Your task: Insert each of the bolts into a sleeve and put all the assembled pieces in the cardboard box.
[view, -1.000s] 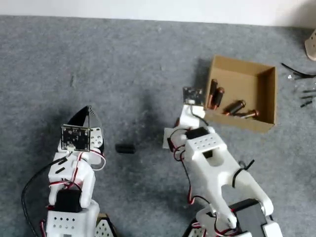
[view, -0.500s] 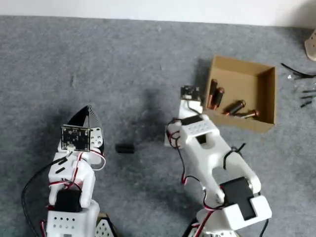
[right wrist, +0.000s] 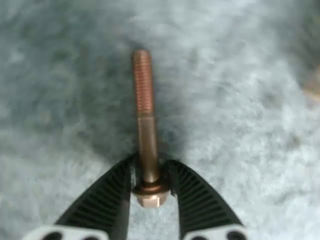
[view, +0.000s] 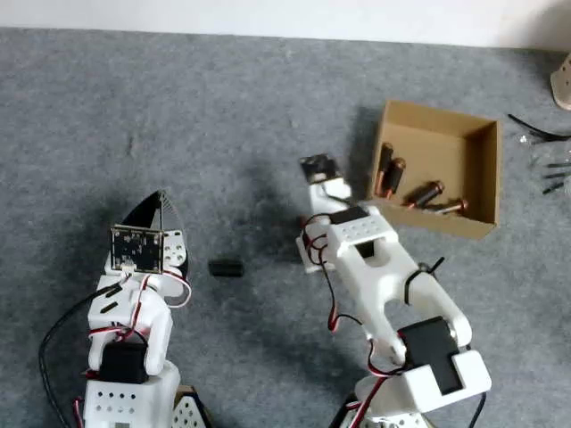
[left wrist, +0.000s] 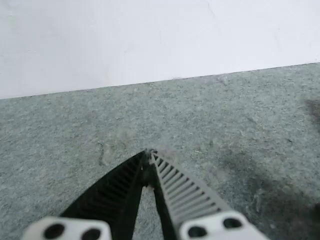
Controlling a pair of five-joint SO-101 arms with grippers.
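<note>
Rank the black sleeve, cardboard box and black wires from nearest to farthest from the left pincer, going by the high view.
1. Black sleeve, on the carpet just beside the left pincer.
2. Cardboard box, well across the table.
3. Black wires, past the box at the view's right edge.

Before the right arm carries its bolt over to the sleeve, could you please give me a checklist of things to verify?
1. Bolt clamped in the right gripper just above its head: ok.
2. Threaded end free, pointing away from the gripper: ok.
3. Black sleeve lying free on the grey carpet between the arms: ok.
4. Left gripper holding the sleeve steady for insertion: not ok; it is shut and empty.
5. Sleeve's bore facing the bolt: cannot tell.
6. Cardboard box open, with room beside the assembled pieces: ok.
</note>
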